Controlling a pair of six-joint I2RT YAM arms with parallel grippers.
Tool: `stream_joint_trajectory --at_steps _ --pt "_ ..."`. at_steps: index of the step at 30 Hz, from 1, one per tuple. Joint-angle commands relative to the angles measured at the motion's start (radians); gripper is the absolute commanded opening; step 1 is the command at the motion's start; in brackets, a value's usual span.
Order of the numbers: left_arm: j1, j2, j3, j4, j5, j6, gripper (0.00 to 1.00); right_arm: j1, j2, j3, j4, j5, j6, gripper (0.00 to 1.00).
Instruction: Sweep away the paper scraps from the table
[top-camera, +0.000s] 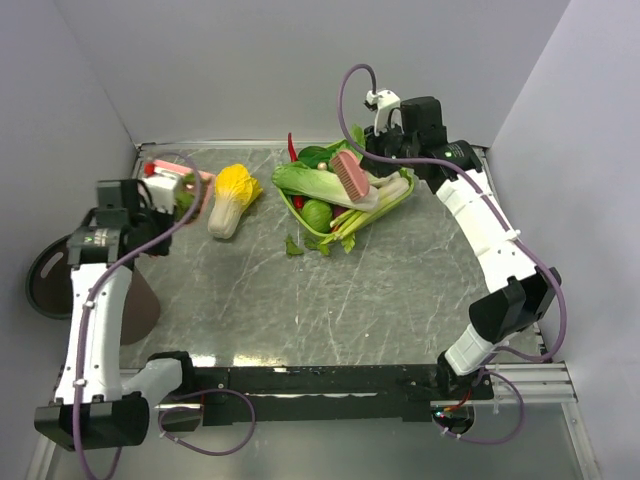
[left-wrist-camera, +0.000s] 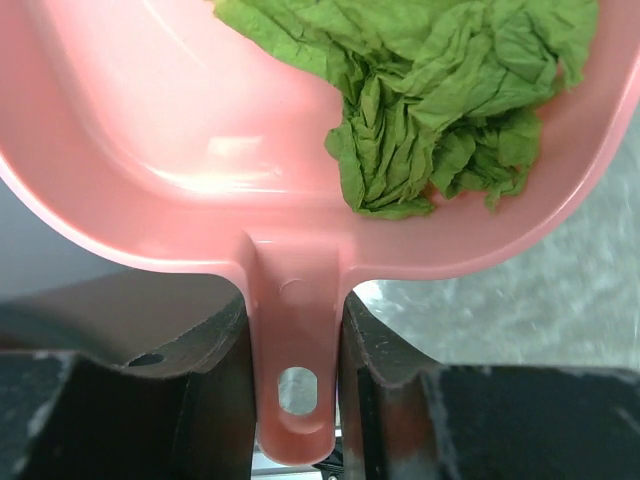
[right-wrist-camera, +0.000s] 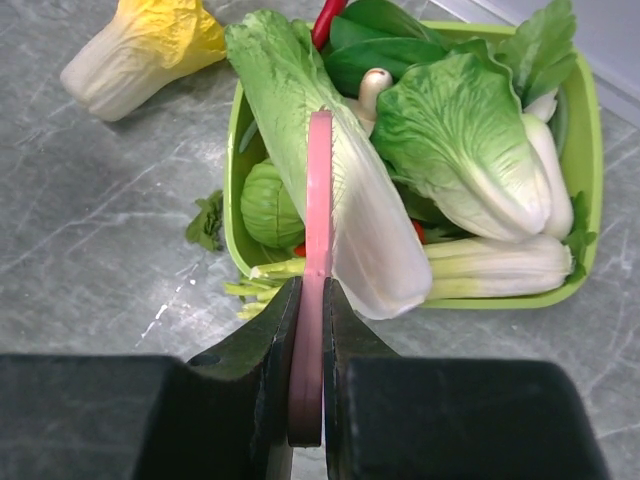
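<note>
The dustpan (left-wrist-camera: 130, 130) of paper scraps (left-wrist-camera: 430, 100), pinched at its handle (left-wrist-camera: 295, 290) by the left gripper (left-wrist-camera: 295, 345), should be kept level until tipped over the bin (top-camera: 50, 275); the brush (right-wrist-camera: 320, 200) is clamped in the right gripper (right-wrist-camera: 310, 300)

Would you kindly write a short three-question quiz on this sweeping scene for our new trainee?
1. True or false: the dustpan held by the left gripper is empty.
2. What pink tool is the right gripper shut on?
3. The loose paper scraps on the table lie beside: A the green tray, B the dustpan, C the arm bases.
Key: 1 false, green paper lies in it; 2 the brush; 3 A.
</note>
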Motion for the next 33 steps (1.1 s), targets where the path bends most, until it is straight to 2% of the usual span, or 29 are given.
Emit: stream_joint_trajectory --at_steps 1,16,25,29,33 --pt "0.128 -0.037 0.119 -0.023 0.021 -0.044 0.01 -0.003 0.018 0.055 0.048 -0.030 0.043 0.00" --pt "0.343 -0.127 0.200 -0.106 -0.131 -0.087 0.01 0.000 0.053 0.055 0.057 -0.104 0.094 0.00" --pt "0.375 -0.172 0.233 -0.158 -0.200 -0.089 0.01 0.058 0.090 0.077 0.051 -0.122 0.106 0.00" --pt "0.377 -0.144 0.289 -0.184 -0.218 -0.081 0.01 0.078 0.099 0.110 0.031 -0.125 0.089 0.00" --pt "0.377 -0.109 0.326 -0.226 -0.255 -0.082 0.01 0.078 0.070 0.058 0.044 -0.124 0.092 0.00"
